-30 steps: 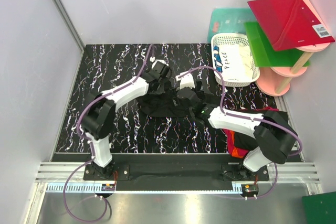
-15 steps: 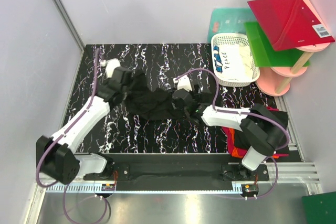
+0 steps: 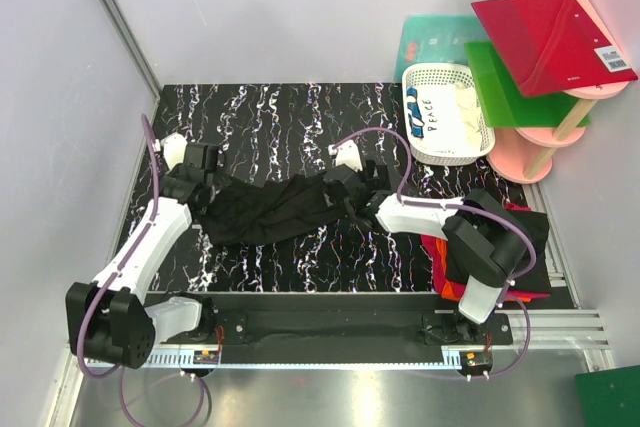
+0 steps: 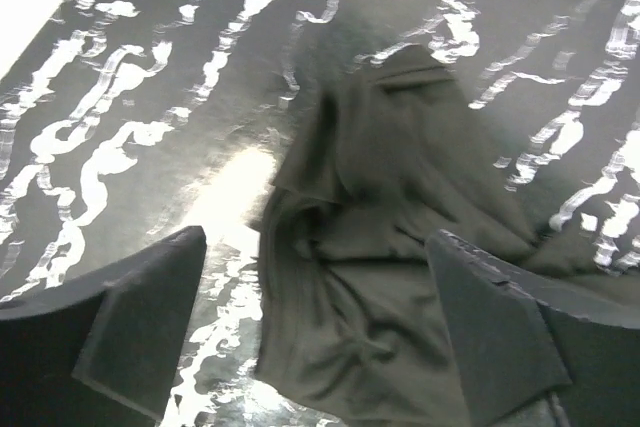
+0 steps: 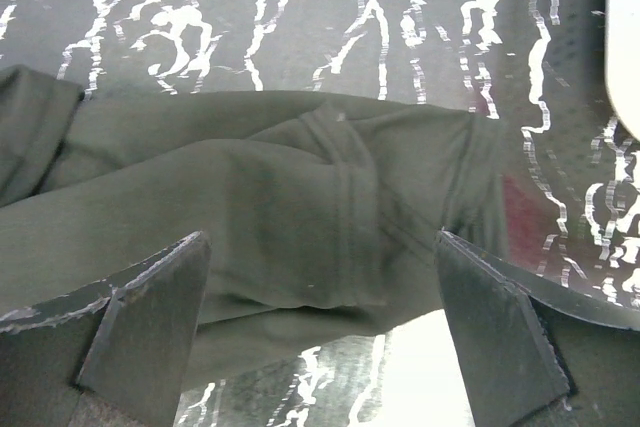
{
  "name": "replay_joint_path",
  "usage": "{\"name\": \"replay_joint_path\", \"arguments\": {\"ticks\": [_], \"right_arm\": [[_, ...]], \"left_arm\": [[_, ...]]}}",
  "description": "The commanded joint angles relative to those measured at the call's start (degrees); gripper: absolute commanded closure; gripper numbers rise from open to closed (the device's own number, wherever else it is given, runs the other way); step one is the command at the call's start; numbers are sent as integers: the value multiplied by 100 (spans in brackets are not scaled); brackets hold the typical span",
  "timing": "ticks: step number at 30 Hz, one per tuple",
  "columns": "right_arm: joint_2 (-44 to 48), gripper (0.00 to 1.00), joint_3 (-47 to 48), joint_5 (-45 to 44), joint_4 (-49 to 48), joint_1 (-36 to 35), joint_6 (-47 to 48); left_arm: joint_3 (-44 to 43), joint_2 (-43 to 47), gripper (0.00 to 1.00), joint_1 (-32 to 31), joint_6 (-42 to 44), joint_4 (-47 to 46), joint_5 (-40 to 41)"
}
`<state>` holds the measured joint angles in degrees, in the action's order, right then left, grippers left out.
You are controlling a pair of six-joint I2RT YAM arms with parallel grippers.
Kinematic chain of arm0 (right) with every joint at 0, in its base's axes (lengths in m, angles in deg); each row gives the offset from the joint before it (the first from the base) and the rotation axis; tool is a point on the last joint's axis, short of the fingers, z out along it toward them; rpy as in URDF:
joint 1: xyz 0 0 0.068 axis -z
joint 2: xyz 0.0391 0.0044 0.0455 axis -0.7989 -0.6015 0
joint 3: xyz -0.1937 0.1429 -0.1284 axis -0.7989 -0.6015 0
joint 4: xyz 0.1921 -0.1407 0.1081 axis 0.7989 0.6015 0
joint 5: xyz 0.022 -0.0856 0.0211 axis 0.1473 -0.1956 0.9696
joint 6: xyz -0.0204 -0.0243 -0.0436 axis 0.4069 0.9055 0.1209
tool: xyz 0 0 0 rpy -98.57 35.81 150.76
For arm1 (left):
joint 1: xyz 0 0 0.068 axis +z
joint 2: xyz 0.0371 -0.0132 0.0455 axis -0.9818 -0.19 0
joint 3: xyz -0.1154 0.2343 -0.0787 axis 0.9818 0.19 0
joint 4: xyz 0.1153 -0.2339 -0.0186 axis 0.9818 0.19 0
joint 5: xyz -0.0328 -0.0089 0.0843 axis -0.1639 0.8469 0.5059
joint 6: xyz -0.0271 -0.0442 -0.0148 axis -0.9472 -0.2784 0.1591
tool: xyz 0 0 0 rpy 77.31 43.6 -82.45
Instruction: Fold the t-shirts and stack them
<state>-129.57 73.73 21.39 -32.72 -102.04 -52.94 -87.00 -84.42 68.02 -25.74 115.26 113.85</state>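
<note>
A black t-shirt (image 3: 270,209) lies rumpled and stretched out lengthwise across the middle of the marbled table (image 3: 260,112). My left gripper (image 3: 203,187) hovers open over its left end. In the left wrist view the cloth (image 4: 380,247) bunches on the table between the spread fingers (image 4: 140,327), held by neither. My right gripper (image 3: 338,192) is open over the shirt's right end. In the right wrist view a stitched hem (image 5: 345,187) runs across the fabric ahead of that gripper (image 5: 320,332). More t-shirts (image 3: 490,247), black, red and orange, lie heaped at the table's right edge.
A white lattice basket (image 3: 440,69) holding pale items stands at the back right. Behind it are a red board (image 3: 550,37) and a green board (image 3: 505,82) on a pink stand (image 3: 540,147). Grey walls enclose the table.
My left arm swung out to the left, dragging the black shirt and stretching it out, then its jaws opened and let go of the cloth. The right gripper stayed open near the shirt's right end.
</note>
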Motion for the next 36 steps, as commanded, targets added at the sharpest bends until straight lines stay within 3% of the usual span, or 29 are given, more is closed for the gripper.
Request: {"name": "replay_joint_path", "arguments": {"ticks": [1,8,12,19,21,22,24,27,36], "right_arm": [[-105,0,319,307,-88,32,-201],[-228,0,442,536,-132,32,-209],[-342,0,538,615,-123,32,-235],[-307,0,530,572,-80,32,-227],[-289,0,512,537,-79,32,-218],[-289,0,503,528,-71,32,-218],[-289,0,503,510,-71,32,-218],[-333,0,521,519,-71,32,-227],[-693,0,661,580,-132,32,-324]], "left_arm": [[280,590,1,-31,133,-813,-1141],[650,926,1,-373,555,-1174,-1724],[659,226,5,-681,758,-1341,-2068],[273,-1244,2,-1261,697,-1403,-1735],[150,-1551,6,-1358,688,-1394,-1708],[123,-1640,10,-1393,670,-1385,-1716],[71,-1798,38,-1402,662,-1377,-1708],[27,-1782,100,-1411,565,-1298,-1559],[-666,-1149,100,-1420,529,-735,-470]]}}
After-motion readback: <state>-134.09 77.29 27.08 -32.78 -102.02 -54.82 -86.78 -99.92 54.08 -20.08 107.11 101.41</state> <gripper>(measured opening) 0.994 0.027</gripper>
